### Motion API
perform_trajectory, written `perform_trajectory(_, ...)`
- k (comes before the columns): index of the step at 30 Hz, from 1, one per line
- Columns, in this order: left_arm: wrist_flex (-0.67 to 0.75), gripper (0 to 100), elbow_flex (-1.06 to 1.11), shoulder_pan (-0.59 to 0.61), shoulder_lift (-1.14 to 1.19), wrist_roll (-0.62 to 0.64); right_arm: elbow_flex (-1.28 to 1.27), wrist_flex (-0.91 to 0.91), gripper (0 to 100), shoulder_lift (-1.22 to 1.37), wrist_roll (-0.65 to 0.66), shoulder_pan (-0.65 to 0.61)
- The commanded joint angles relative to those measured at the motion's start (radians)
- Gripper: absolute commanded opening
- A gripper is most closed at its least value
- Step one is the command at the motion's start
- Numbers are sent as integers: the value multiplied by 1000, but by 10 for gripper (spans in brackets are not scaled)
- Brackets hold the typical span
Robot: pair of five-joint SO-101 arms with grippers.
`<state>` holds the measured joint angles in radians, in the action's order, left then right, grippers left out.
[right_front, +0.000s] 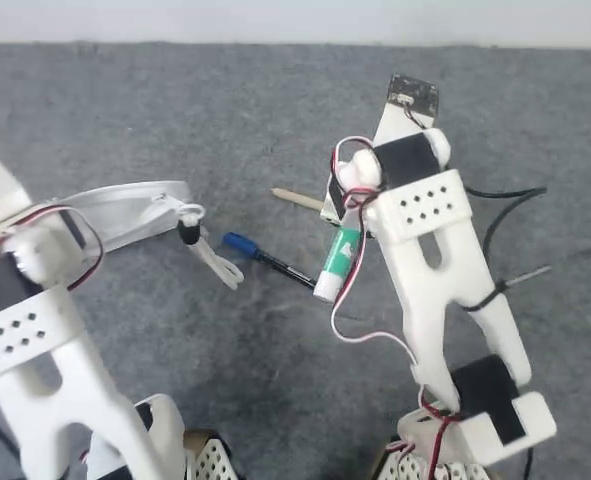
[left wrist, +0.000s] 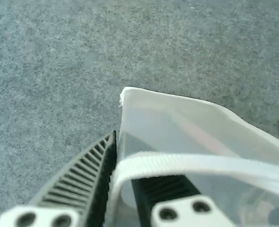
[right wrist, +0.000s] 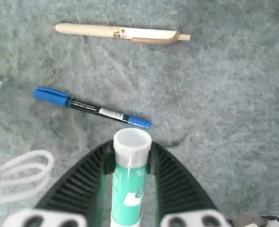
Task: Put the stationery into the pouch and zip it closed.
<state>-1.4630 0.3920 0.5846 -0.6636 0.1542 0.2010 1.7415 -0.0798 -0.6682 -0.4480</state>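
A white translucent pouch (right_front: pixel 125 215) hangs above the grey carpet at the left, with its zip pull and white cord (right_front: pixel 203 245) trailing toward the middle. My left gripper (left wrist: pixel 122 175) is shut on the pouch's edge (left wrist: pixel 144 163), one black finger (left wrist: pixel 89 175) outside the wall, the other inside. My right gripper (right wrist: pixel 130 163) is shut on a green and white glue stick (right wrist: pixel 129 177), held above the carpet (right_front: pixel 337 262). Below it lies a blue and black marker (right wrist: pixel 89 108). A beige pen (right wrist: pixel 122 33) lies farther off.
The grey carpet (right_front: pixel 225 120) covers the whole table. The white arm bodies (right_front: pixel 435 260) and their bases stand along the near edge. Black cables (right_front: pixel 515 210) run at the right. Open carpet stretches at the back and between the arms.
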Motion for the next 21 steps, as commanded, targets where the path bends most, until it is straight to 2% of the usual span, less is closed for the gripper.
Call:
perform_trajectory(1, -32, 10, -101, -81, -3, 61, 37, 28, 6, -91, 12, -56)
perform_trajectory(6, -57, 10, -150, -163, -3, 66, 15, 27, 6, -153, 12, -128)
perform_trajectory(10, -52, 10, -150, -216, -2, 95, 14, 25, 6, -239, 12, -137)
perform_trajectory(21, -49, 10, -148, -236, -2, 98, 15, -148, 6, -407, 12, -137)
